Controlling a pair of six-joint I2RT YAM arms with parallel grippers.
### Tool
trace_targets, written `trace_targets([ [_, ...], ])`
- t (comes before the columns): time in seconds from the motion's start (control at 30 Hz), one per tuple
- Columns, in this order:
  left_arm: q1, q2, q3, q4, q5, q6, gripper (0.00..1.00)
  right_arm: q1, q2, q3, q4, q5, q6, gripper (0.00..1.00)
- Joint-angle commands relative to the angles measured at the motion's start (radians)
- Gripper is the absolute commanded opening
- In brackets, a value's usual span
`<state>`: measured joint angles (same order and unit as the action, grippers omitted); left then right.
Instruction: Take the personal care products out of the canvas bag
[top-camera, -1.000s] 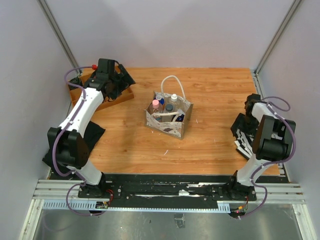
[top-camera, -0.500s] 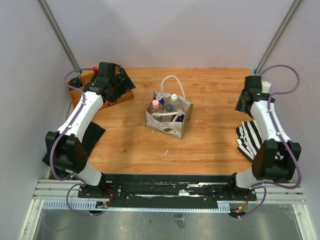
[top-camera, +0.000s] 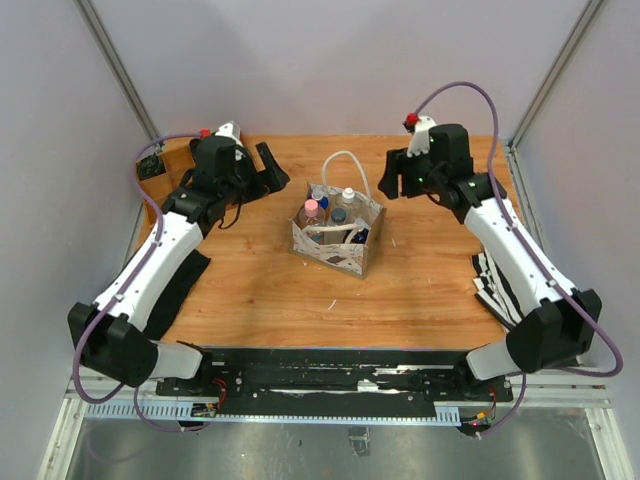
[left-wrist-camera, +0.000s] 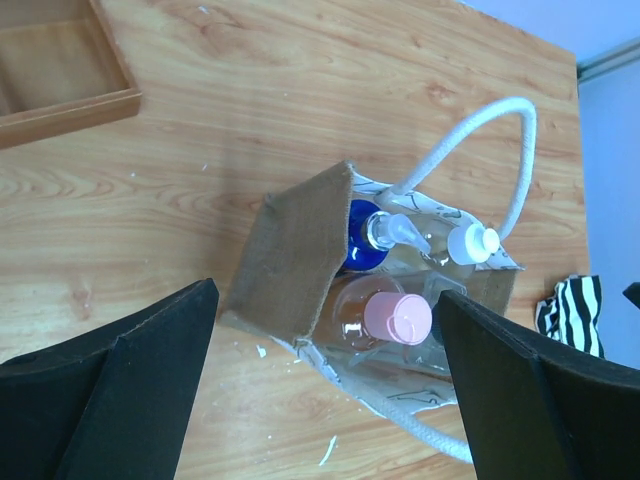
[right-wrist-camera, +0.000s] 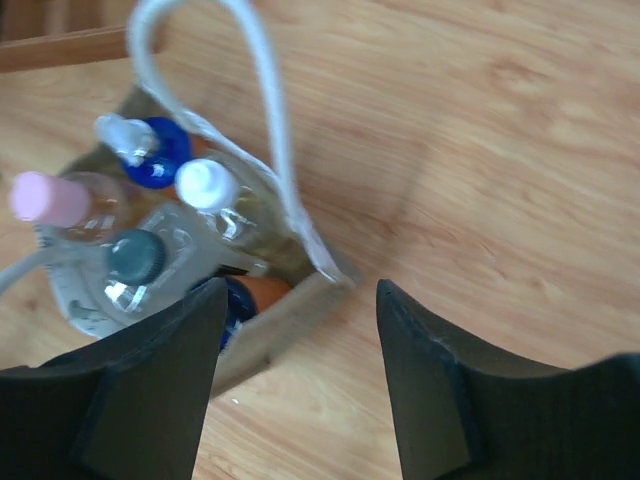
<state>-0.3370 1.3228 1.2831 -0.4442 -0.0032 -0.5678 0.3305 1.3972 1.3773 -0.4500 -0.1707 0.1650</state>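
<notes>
The canvas bag stands upright mid-table, its white rope handle arching over it. Several personal care products stand inside: a clear bottle with a pink cap, a white-capped one, a blue one and an orange one. My left gripper hovers open to the bag's left, and the left wrist view shows the bag and pink cap ahead of the left gripper. To the bag's right my right gripper hovers open; in its wrist view the right gripper spans the bag's near corner.
A wooden tray sits at the back left, mostly behind my left arm. A black-and-white striped cloth lies at the right edge. A black cloth lies at the left edge. Walls enclose the table on three sides.
Both arms have swung in toward the bag: the left from over the wooden tray, the right from the striped cloth at the right edge up to the bag's right side.
</notes>
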Motion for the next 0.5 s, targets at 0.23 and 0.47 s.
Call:
trace_targets([
  [0.23, -0.094, 0.117, 0.108, -0.07, -0.015, 0.126, 1.0, 0.188, 0.187, 0.126, -0.128, -0.177, -0.162, 0.64],
  [0.47, -0.095, 0.02, -0.001, 0.074, 0.023, 0.115, 1.0, 0.236, 0.184, 0.027, -0.124, -0.056, -0.199, 0.62],
])
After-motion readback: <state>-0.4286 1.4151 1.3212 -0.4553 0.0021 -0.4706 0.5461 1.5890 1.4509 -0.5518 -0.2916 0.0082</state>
